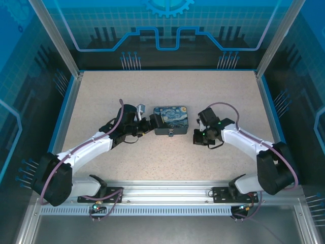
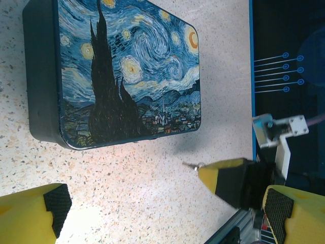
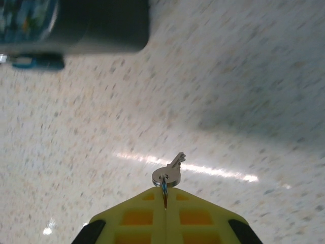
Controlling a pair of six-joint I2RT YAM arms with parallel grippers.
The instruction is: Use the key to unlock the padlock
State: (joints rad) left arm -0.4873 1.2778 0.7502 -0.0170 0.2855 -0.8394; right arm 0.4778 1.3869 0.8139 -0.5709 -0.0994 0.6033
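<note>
The key (image 3: 170, 170), small and silvery, sticks out past my right gripper (image 3: 165, 192), which is shut on its ring just above the tabletop. In the left wrist view the same key (image 2: 192, 164) pokes from the right gripper (image 2: 223, 175) toward the box. The padlock (image 1: 171, 133) is a tiny metal piece at the front wall of the Starry Night box (image 1: 171, 119); it appears blurred in the right wrist view (image 3: 35, 62). My left gripper (image 1: 144, 124) stands open beside the box's left end, its fingers (image 2: 30, 216) wide apart with nothing between them.
The speckled table (image 1: 167, 91) has free room behind and in front of the box. Blue walls with metal posts (image 1: 61, 46) fence the sides. An aluminium rail (image 1: 167, 195) runs along the near edge.
</note>
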